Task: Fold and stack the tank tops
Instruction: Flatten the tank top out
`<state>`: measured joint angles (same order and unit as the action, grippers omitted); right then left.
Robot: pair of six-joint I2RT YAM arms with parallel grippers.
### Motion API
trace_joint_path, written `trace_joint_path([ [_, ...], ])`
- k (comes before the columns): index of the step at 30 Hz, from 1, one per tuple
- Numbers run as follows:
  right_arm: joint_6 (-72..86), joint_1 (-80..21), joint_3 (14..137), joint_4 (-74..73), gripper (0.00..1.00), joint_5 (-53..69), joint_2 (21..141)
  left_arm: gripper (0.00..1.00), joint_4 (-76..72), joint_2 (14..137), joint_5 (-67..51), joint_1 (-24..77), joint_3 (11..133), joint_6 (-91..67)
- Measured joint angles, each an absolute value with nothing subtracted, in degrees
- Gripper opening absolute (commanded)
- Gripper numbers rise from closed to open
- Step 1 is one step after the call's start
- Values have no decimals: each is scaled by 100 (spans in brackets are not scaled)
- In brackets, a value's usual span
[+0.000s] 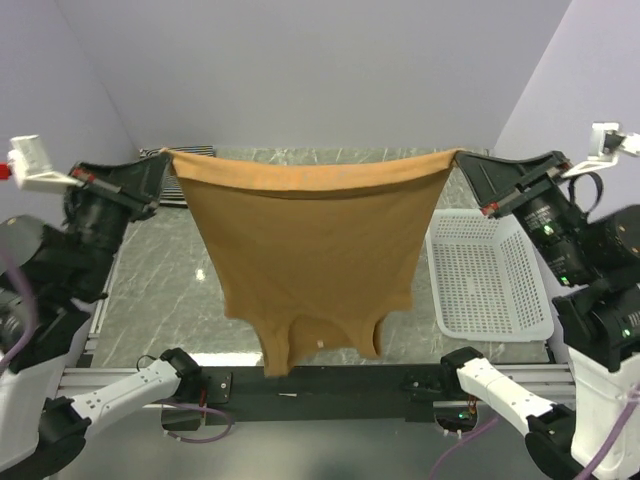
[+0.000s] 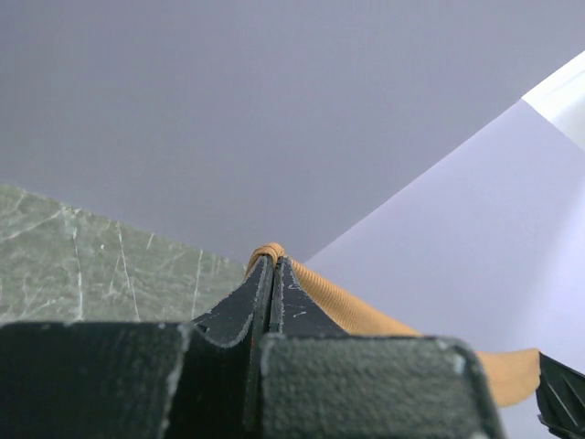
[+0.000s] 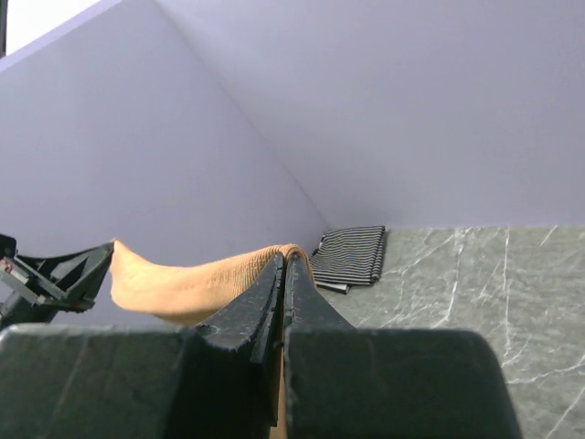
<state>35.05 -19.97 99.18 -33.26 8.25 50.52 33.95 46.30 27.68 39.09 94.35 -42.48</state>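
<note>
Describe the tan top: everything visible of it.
The tan top is plain tan-brown, soft fabric with a ribbed edge. It hangs spread, upside down: its straight hem is stretched, slightly sagging, between the left pincer and right pincer, each shut on a corner. The body narrows downward to the straps and neck opening, dangling lowest. Whether its lower end touches the table cannot be told.

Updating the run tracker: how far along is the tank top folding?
Done: striped tank top lies folded at the table's far left. In hand: tan tank top hangs unfolded, hem corners held by left gripper and right gripper. Left: fold it, stack it on the striped one. A third top isn't visible.
</note>
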Motion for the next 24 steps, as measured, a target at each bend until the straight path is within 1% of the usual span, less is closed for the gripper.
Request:
trace_joint_path([
  [5,3422,-1994,9518,-2947,0,917,5408,1,2768,5218,2773,3907,9216,-3933],
  [8,3310,-1981,9338,-2799,0,941,5909,1,2311,5830,2558,3653,9120,-3730],
  [10,3234,-1935,9389,-2630,0,954,6342,1,2021,6335,2023,3050,9207,-3715],
  [13,3159,-1833,9784,-2512,0,991,7229,1,1734,7400,1125,1988,9690,-3815],
  [17,3153,-1634,10798,-2558,0,1090,8326,1,1844,8764,121,1107,10980,-3918],
  [18,3155,-1588,11034,-2563,0,1109,8499,1,1828,8947,-60,972,11214,-3959],
  [21,3159,-1514,11310,-2565,0,1133,8654,1,1802,9026,-523,637,11404,-4066],
  [22,3162,-1509,11205,-2499,0,1131,8562,1,1743,8952,-620,561,11336,-4117],
  [24,3168,-1498,10772,-2333,0,1122,8278,1,1542,8527,-784,434,10814,-4169],
])
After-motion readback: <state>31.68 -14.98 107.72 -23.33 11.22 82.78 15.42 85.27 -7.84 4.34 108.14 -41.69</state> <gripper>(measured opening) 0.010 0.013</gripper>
